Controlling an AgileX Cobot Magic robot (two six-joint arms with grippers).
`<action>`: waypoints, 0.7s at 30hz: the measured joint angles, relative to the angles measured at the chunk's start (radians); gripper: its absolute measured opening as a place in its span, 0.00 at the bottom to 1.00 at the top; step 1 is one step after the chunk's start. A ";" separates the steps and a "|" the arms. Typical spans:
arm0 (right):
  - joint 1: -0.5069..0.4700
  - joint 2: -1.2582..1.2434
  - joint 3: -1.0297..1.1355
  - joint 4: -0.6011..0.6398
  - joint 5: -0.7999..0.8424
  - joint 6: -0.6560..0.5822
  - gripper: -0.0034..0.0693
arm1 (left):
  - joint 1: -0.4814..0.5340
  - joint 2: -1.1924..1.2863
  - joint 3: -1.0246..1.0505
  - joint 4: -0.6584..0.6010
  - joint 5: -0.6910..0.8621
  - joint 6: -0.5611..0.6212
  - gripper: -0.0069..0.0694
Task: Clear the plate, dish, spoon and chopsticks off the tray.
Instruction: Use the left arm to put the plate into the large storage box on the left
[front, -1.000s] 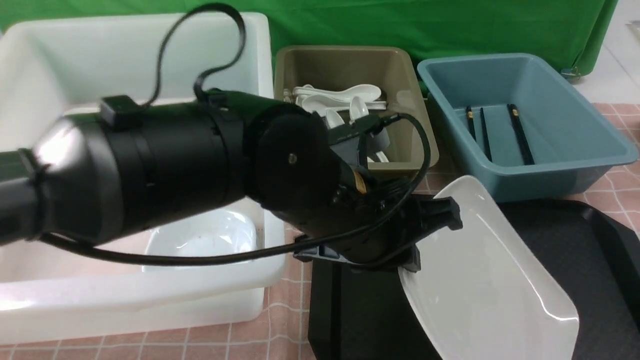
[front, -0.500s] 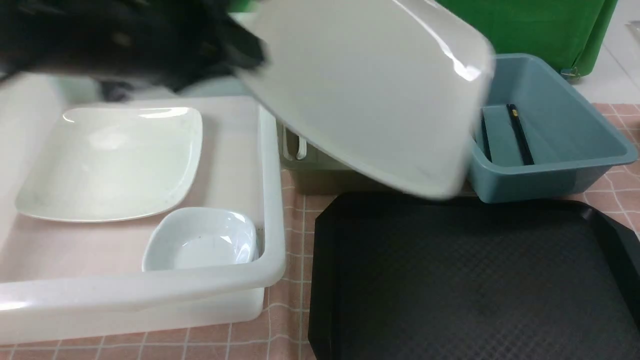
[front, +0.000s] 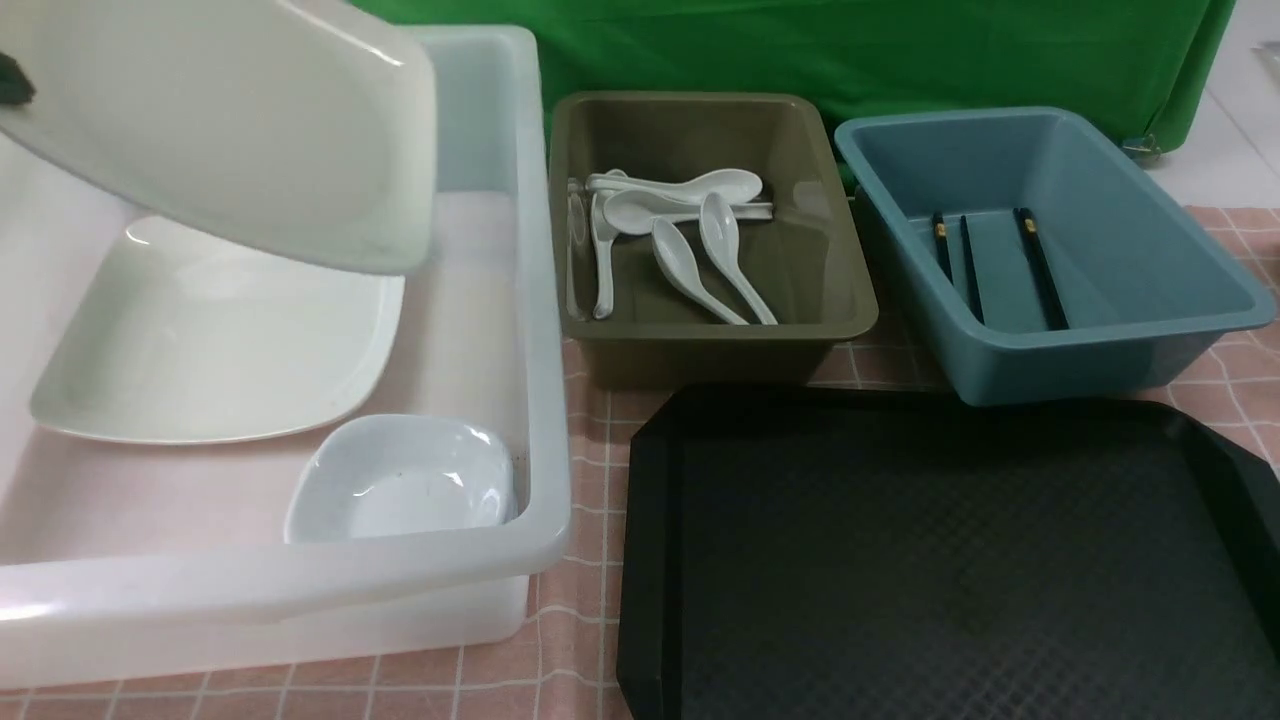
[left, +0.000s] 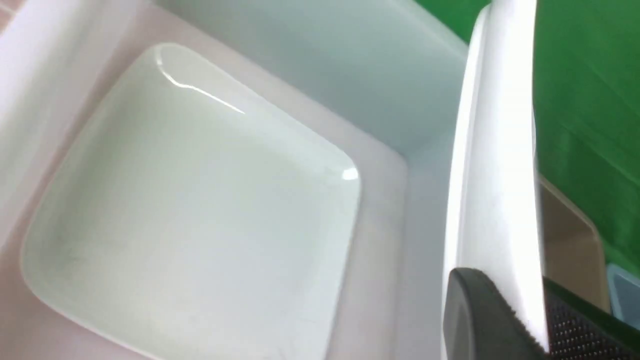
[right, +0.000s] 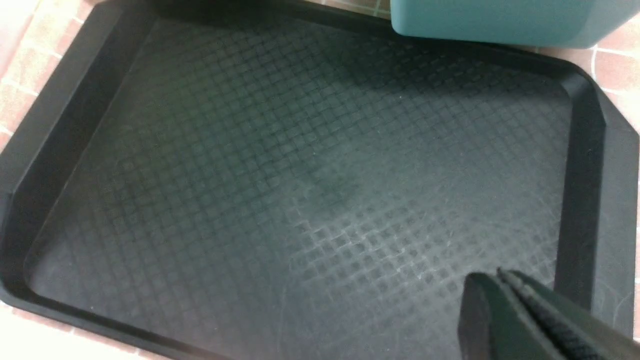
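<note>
Holding the plate (front: 230, 120) up high over the white tub (front: 545, 300), off the tray (front: 900, 560) and well apart from it. Tilted, with one side low, likely to slide down flat onto the other plate (front: 220, 340) lying in that tub. Kept over the far part of the tub, away from the small dish (front: 400, 490) in the near corner, probably to avoid a bump.

Sorted by kind, by the look of things: spoons (front: 690, 230) in the olive tub (front: 845, 260), chopsticks (front: 1040, 270) in the blue tub (front: 1150, 260), plates and dish in the white one. Nothing seen lying on the tray in the front view or the right wrist view, so likely the last thing to put away. All tubs and the tray sitting on the bench (front: 590, 450) with its pink checked cloth.

Left jaws: squeezed nearly shut on the thin edge of the plate, one pad on each side, seen close in the left wrist view. Pinched at the rim only, so maybe a bit wobbly; best lowered slowly before letting go.

Right jaws: pressed together, holding nothing, touching nothing. Hanging above the bare tray, near one rim, out of the way.
</note>
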 joint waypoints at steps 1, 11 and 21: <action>0.000 0.000 0.001 0.000 0.000 0.002 0.13 | 0.015 0.031 0.000 -0.027 0.000 0.033 0.13; 0.000 0.000 0.030 0.000 -0.003 0.000 0.13 | 0.035 0.271 0.000 -0.131 -0.021 0.224 0.13; 0.000 0.000 0.030 0.000 -0.009 0.000 0.13 | 0.036 0.347 0.000 -0.111 -0.097 0.233 0.11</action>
